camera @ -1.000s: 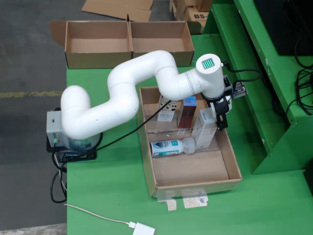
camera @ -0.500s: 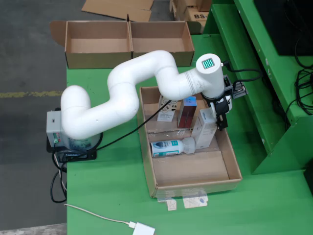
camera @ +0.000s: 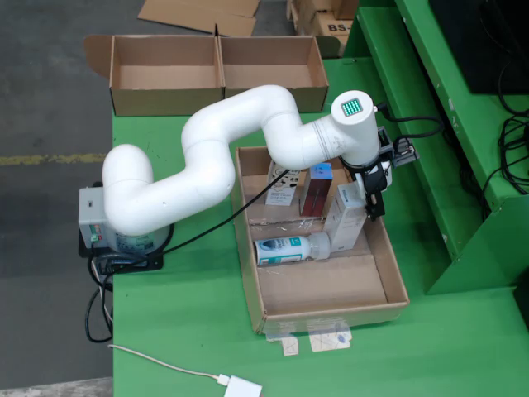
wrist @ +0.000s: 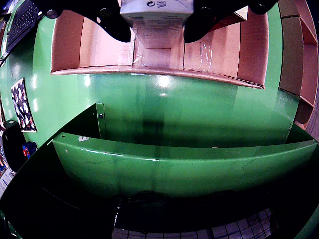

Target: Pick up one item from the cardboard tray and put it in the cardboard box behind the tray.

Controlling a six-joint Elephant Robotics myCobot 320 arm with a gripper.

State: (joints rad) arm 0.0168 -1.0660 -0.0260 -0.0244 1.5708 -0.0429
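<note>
In the overhead view my gripper (camera: 369, 192) is over the right side of the cardboard tray (camera: 331, 316), shut on a tall white box (camera: 346, 218) that stands tilted near the tray's right wall. In the wrist view the white box (wrist: 157, 9) sits between my two black fingers (wrist: 113, 22) at the top edge, with the tray wall (wrist: 149, 69) below it. A white bottle with a teal label (camera: 285, 248) lies in the tray. A dark red box (camera: 316, 190) and a white dotted box (camera: 283, 186) stand at its far end. The two-compartment cardboard box (camera: 215, 74) stands behind the tray, empty.
A green shelf frame (camera: 430, 124) rises right of the tray and fills the lower wrist view (wrist: 174, 164). A white cable and adaptor (camera: 240, 386) lie at the table's front. The arm's base (camera: 124, 240) is at the table's left edge. Paper labels (camera: 318, 339) lie before the tray.
</note>
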